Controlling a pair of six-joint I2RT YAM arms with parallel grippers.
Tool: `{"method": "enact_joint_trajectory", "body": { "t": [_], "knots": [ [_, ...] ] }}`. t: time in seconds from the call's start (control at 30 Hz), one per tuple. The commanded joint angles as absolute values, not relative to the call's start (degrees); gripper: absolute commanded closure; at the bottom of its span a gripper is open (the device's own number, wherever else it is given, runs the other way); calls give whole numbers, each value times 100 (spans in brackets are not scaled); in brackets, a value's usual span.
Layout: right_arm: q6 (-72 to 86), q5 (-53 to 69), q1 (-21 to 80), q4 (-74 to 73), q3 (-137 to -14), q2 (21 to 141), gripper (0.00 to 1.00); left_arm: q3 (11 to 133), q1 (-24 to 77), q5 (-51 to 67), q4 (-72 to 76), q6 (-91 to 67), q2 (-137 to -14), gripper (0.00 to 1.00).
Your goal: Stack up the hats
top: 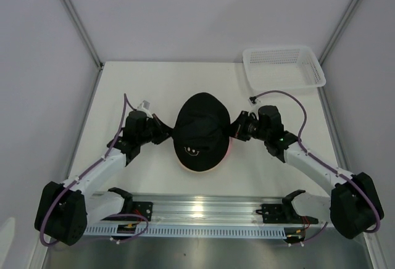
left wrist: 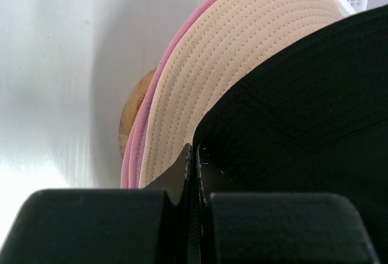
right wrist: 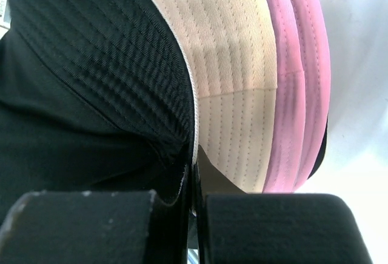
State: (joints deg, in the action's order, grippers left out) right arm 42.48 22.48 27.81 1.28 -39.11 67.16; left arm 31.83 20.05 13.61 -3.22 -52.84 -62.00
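A black hat (top: 199, 127) with a small light mark lies on top of a pile at the table's middle; a pink rim (top: 199, 170) peeks out below it. My left gripper (top: 165, 134) is shut on its left brim, my right gripper (top: 233, 130) on its right brim. In the left wrist view the gripper (left wrist: 194, 152) pinches the black hat (left wrist: 303, 94) over the beige-and-pink hat (left wrist: 242, 52) and the pink hat (left wrist: 136, 149). In the right wrist view the gripper (right wrist: 193, 170) pinches the black hat (right wrist: 91, 64) beside the beige hat (right wrist: 230, 64), the pink hat (right wrist: 297, 64) and a dark sliver (right wrist: 321, 149).
A wooden stand (left wrist: 133, 109) shows under the pile in the left wrist view. A white mesh basket (top: 284, 66) sits at the back right. A metal rail (top: 197, 210) runs along the near edge. Grey walls close in both sides.
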Motion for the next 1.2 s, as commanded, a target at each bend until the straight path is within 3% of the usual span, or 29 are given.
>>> {"method": "enact_joint_trajectory", "body": {
  "t": [0.0, 0.13, 0.2, 0.23, 0.3, 0.33, 0.43, 0.6, 0.9, 1.17],
  "knots": [
    [4043, 2021, 2690, -272, -3463, 7267, 100, 3049, 1916, 703, -923, -4791, -6373, 99],
    [3920, 2048, 2654, -702, -3602, 7111, 100, 3111, 1916, 694, -1098, -4396, -5978, 99],
    [3745, 2013, 2558, -1122, -3778, 6796, 93, 3278, 1916, 694, -1274, -4246, -5758, 99],
    [3683, 2021, 2505, -1264, -3884, 6672, 73, 3418, 1916, 720, -1309, -4028, -5574, 99],
    [3534, 2039, 2374, -1484, -4235, 6391, 51, 3690, 1916, 712, -1564, -3850, -5467, 99],
    [3490, 2065, 2199, -1529, -4341, 6120, 36, 3883, 1916, 712, -1634, -3667, -5432, 99],
    [3297, 2144, 1821, -1530, -4807, 5819, 22, 4411, 1916, 712, -1995, -3385, -5467, 99],
    [3243, 2654, 1442, -793, -5247, 6248, 19, 4912, 1916, 738, -2171, -3252, -5765, 99],
    [3955, 3445, 1520, 1669, -4983, 7837, 17, 5388, 1916, 808, -2276, -3208, -6661, 99],
    [4797, 3666, 1652, 2924, -4449, 8069, 19, 5792, 1916, 923, -2250, -3068, -7206, 99]
  ]
}}
